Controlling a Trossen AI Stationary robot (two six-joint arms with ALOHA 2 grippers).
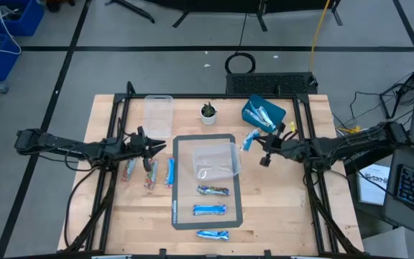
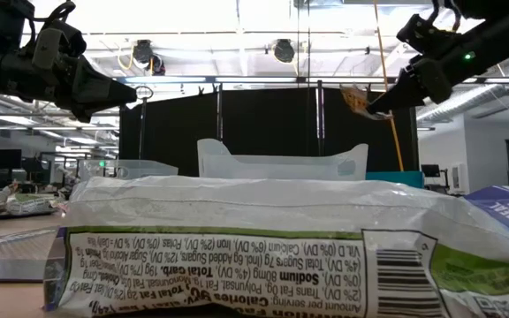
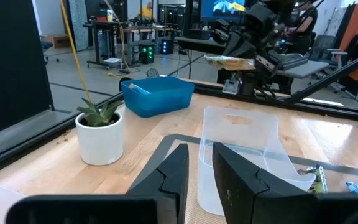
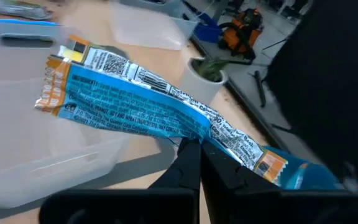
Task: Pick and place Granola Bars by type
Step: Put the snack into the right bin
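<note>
My right gripper (image 1: 259, 142) is shut on a blue-and-white granola bar (image 1: 249, 140), in the air between the blue bin (image 1: 263, 113) and the clear tub (image 1: 215, 162) on the grey mat. Two bars (image 1: 209, 210) lie flat on the mat's near part and one on the wood just in front of it. Three more bars (image 1: 149, 175) lie on the wood left of the mat, and others lie in the blue bin. My left gripper (image 1: 160, 148) hovers left of the mat, pointing right and holding nothing; its fingers (image 3: 199, 168) are open by a narrow gap. My right gripper pinches the blue bar between its two fingers at its long edge (image 4: 194, 134), nearer the end (image 4: 269, 165) than the middle. The fingers come level from the table's right and lie across the bar. The bar is lifted clear and roughly level (image 2: 356, 99).
A second clear tub (image 1: 159, 115) sits at the far left of the table. A small white pot with a plant (image 1: 208, 114) stands beside it, near the blue bin. Black frame rails (image 1: 113, 165) run along both sides of the table. In the low view a wrapper (image 2: 263, 247) fills the foreground.
</note>
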